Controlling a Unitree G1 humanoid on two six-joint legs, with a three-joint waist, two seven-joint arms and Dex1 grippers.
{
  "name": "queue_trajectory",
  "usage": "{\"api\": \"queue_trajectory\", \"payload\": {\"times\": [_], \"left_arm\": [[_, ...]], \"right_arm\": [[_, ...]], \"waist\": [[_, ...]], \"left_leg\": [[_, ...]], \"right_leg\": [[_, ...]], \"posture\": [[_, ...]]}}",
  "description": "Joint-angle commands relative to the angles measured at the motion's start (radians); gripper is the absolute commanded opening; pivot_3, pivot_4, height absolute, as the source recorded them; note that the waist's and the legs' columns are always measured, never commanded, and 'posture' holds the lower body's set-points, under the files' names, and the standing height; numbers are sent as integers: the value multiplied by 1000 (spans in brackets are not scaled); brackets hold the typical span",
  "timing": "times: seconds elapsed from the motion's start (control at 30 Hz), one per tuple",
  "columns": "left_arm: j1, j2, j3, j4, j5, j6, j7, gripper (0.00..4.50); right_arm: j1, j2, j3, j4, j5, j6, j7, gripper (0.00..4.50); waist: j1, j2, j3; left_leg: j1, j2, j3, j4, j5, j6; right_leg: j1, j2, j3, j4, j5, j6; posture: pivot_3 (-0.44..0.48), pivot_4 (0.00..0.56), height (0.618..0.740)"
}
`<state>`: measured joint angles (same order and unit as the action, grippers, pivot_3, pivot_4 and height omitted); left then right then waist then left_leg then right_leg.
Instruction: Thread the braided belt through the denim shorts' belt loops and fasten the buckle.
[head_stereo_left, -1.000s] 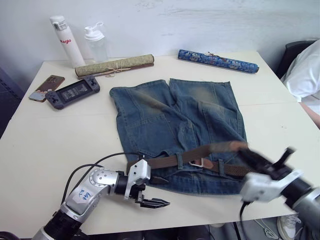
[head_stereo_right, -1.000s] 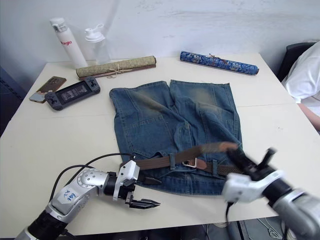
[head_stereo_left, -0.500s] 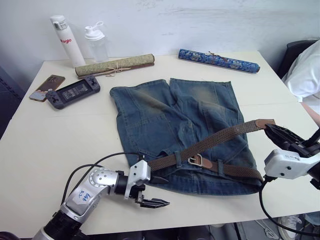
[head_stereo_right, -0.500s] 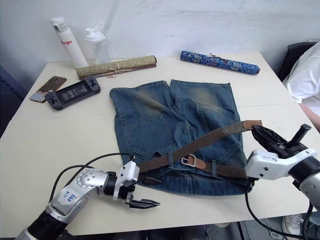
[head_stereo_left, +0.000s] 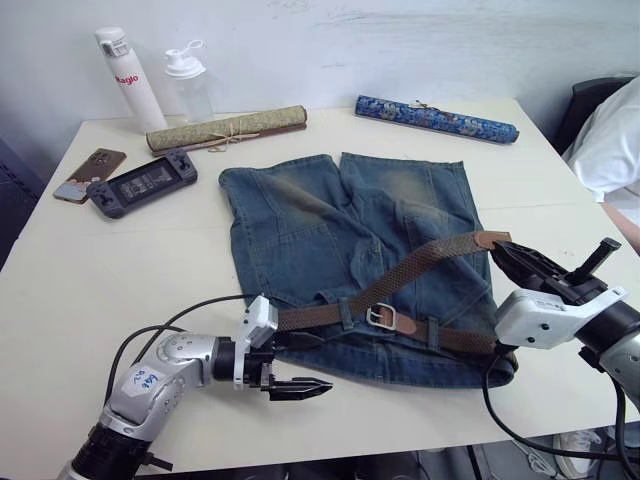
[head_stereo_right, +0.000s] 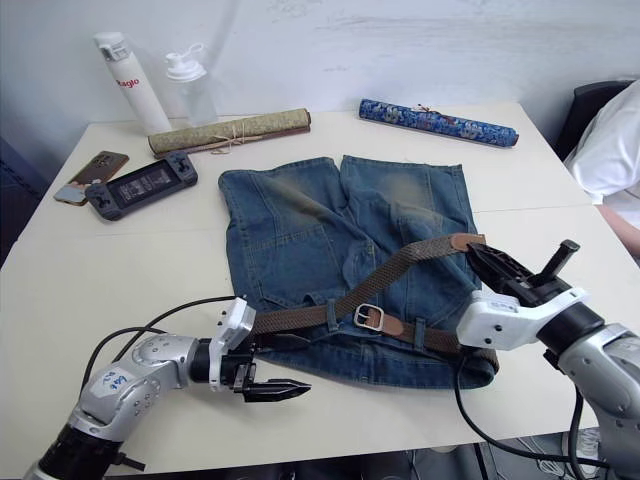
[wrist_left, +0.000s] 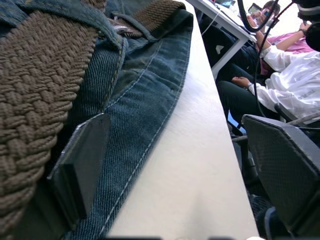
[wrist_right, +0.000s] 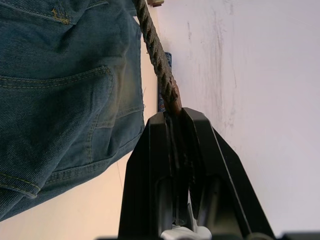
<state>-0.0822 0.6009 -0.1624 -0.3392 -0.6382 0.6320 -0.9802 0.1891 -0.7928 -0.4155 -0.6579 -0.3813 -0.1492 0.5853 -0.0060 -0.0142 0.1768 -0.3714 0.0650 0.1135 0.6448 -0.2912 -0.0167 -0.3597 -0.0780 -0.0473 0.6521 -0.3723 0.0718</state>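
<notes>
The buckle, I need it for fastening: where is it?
The buckle lies on the denim shorts near the waistband, between the left gripper and right gripper.

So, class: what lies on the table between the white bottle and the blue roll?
In the left eye view, a clear shaker and a rolled olive mat lie between the white bottle and the blue roll.

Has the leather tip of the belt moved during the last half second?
Yes. The leather tip, held in the right claw, moved left, inward over the shorts, away from the table's right edge.
</notes>
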Motion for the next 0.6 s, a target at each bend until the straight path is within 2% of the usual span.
{"api": "queue_trajectory", "payload": {"times": [0.03, 0.2, 0.33, 0.47, 0.53, 0.6], "left_arm": [[6, 6, 101, -80, -135, 89, 34, 4453], [-8, -5, 223, -208, -365, 233, 160, 4453], [-52, -49, 225, -244, -357, 236, 286, 4453], [-124, -109, 113, -253, -108, 169, 481, 4453], [-154, -97, -14, -260, 132, 29, 542, 4453], [-164, -113, -69, -259, 243, -49, 579, 4453]], "right_arm": [[-42, -12, 28, -29, 5, 8, 10, 0], [-119, -39, 148, -55, -8, 38, 73, 0], [-186, -41, 236, -67, -46, 112, 123, 0], [-249, -17, 323, -97, -82, 210, 166, 0], [-279, -3, 366, -107, -110, 258, 182, 0], [-303, 9, 398, -114, -130, 295, 195, 0]], "waist": [[-3, 0, 1], [-9, -2, 2], [-13, -3, 3], [-8, -5, 4], [-7, -6, 5], [-6, -6, 5]], "left_leg": [[0, 0, 0, 0, 0, 0], [0, 1, 0, -1, 0, -1], [0, 0, 0, 0, 0, -1], [0, -1, -1, 1, 0, -1], [0, 0, 0, 0, 0, -1], [-1, -1, 0, 0, 0, -1]], "right_leg": [[0, 0, 0, 0, 0, 0], [-1, 0, 0, 0, 0, 0], [0, 0, 0, 0, 0, 0], [0, 0, 0, 0, 0, 0], [0, 0, 0, -1, 0, 0], [0, 1, 0, -2, 0, 0]], "posture": [[0, 150, 737], [0, 150, 737], [0, 150, 737], [0, 150, 737], [0, 150, 737], [0, 150, 737]]}}
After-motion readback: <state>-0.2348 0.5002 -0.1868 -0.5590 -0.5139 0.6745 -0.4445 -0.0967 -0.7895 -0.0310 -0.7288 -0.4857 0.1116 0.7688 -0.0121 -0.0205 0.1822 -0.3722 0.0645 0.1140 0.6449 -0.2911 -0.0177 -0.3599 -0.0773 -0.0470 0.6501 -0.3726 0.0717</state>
